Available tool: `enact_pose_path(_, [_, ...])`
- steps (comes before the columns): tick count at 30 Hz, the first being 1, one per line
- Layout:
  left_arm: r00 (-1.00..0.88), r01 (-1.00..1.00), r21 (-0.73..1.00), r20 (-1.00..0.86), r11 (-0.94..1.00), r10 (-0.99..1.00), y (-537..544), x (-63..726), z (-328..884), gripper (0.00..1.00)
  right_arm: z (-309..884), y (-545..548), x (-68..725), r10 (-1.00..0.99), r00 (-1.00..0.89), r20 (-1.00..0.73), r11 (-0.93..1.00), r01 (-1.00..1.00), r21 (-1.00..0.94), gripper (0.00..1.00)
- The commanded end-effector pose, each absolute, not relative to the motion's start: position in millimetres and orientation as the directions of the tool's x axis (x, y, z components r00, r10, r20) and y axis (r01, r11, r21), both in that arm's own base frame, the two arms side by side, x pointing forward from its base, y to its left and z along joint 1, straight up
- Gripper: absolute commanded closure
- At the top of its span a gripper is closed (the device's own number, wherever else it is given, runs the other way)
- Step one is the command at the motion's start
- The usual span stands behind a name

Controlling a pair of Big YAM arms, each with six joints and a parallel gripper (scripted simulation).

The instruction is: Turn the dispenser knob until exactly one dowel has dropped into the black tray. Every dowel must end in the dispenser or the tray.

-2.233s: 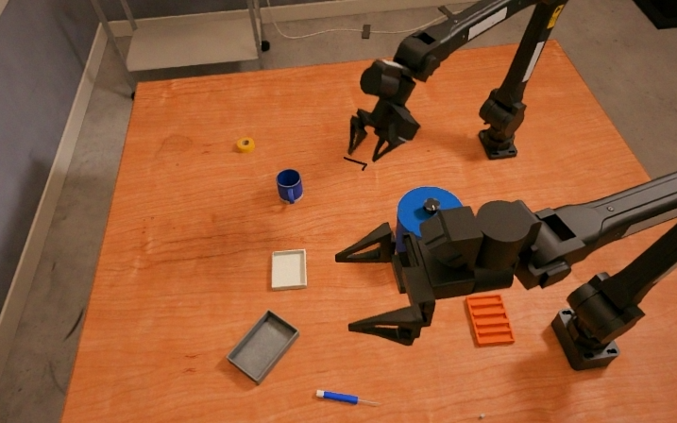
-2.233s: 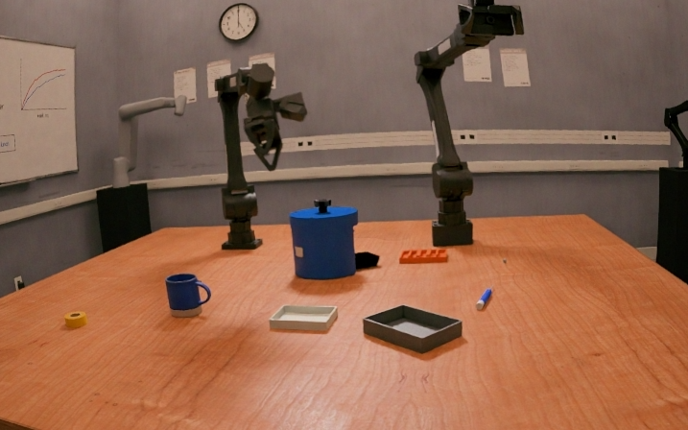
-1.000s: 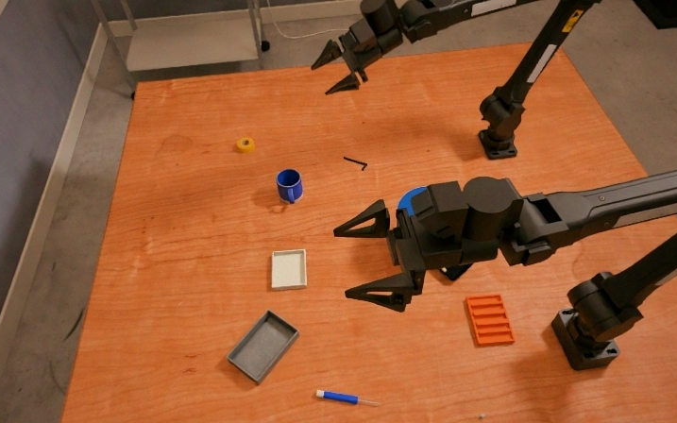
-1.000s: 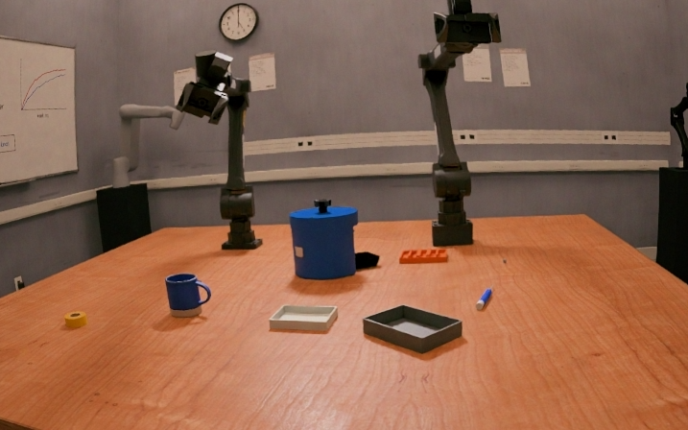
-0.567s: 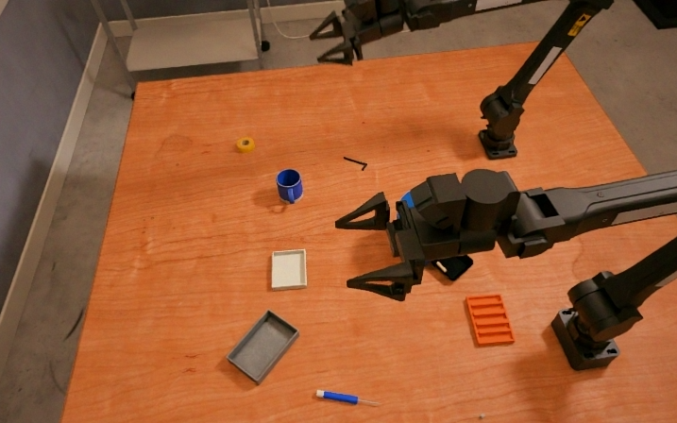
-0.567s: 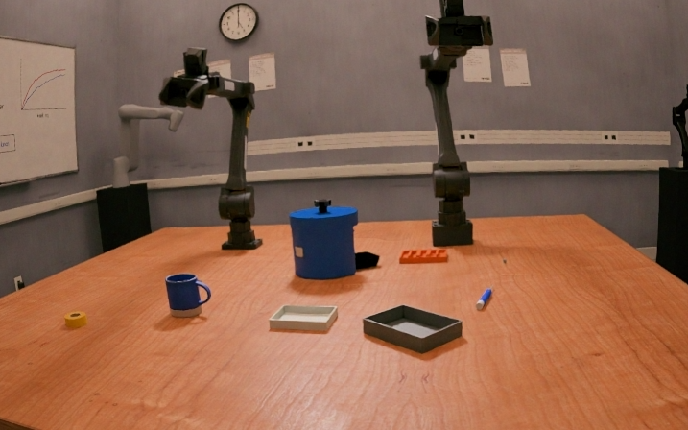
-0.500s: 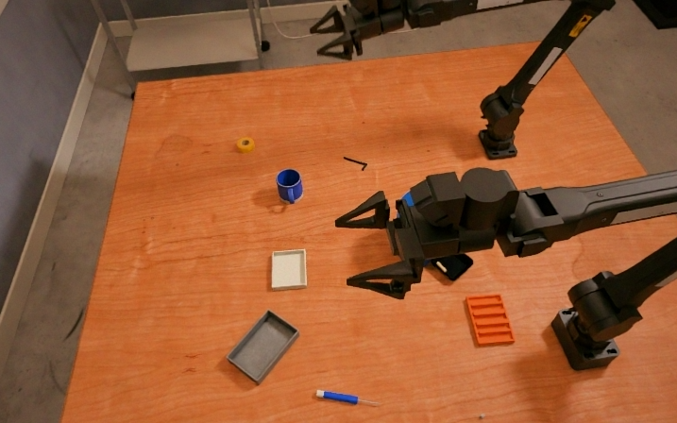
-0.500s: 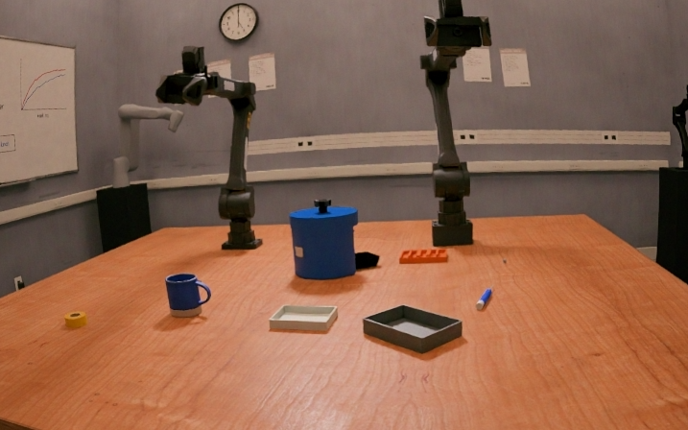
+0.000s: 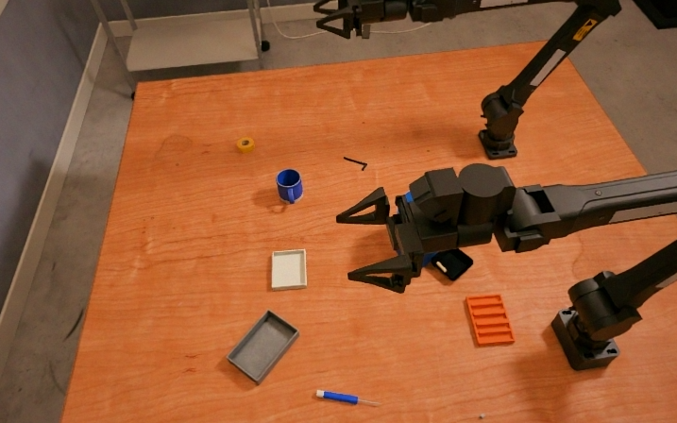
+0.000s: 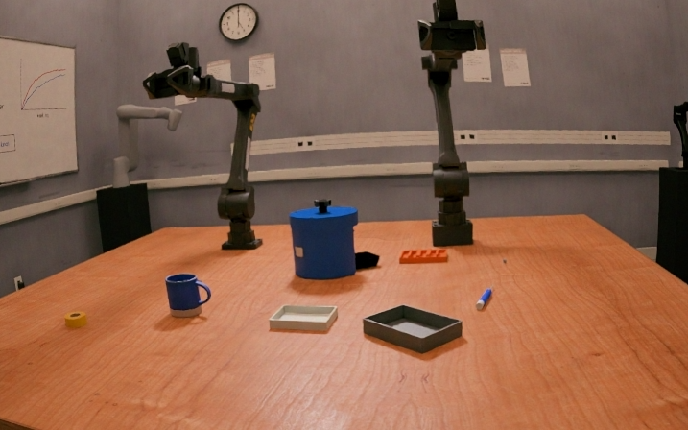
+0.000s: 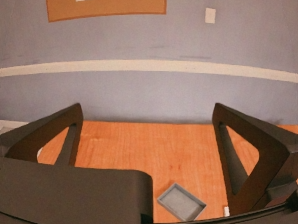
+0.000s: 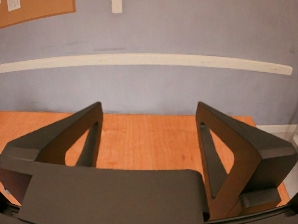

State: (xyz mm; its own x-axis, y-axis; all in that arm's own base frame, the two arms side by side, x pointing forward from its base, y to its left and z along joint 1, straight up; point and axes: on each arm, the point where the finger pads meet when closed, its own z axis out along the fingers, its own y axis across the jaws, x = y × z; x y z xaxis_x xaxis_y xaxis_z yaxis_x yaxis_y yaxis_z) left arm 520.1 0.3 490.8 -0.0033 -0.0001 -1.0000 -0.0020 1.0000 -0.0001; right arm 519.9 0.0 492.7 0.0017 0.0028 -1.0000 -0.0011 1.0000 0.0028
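The blue dispenser [image 10: 323, 243] with its black knob [image 10: 321, 204] stands mid-table. In the top view it is almost wholly hidden under my left arm. The black tray [image 9: 453, 262] sits against the dispenser and holds one white dowel [image 9: 440, 263]; the tray also shows in the exterior view [image 10: 367, 260]. My left gripper [image 9: 344, 246] [image 10: 450, 35] [image 11: 147, 110] is wide open and empty, raised high above the dispenser, with the table far below it. My right gripper [image 9: 320, 15] [image 10: 156, 85] [image 12: 149, 109] is partly open and empty, held high beyond the table's far edge, facing the wall.
On the table are a blue mug [image 9: 289, 185], a yellow tape roll [image 9: 245, 144], a black hex key [image 9: 365, 164], a white tray [image 9: 288, 268], a grey tray [image 9: 262, 346], an orange rack [image 9: 489, 318] and a blue screwdriver [image 9: 338, 397].
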Motion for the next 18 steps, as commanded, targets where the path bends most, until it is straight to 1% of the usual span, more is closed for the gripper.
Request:
enact_pose_path(1, [0.036, 0.016, -0.008, -0.999, 1.000, -0.008, -9, 514, 507, 0.00, 498, -9, 517, 0.019, 0.031, -0.999, 1.000, 0.020, 0.020, 0.31])
enact_pose_path(7, [0.021, 0.018, -0.007, -1.000, 1.000, -0.007, -9, 520, 499, 0.00, 533, -5, 512, -0.014, 0.073, -0.997, 1.000, 0.009, -0.014, 0.31])
enact_pose_path(18, [0.026, 0.017, -0.007, -1.000, 1.000, -0.007, -9, 520, 502, 0.00, 521, -4, 521, -0.012, 0.051, -0.999, 1.000, 0.008, -0.012, 0.31])
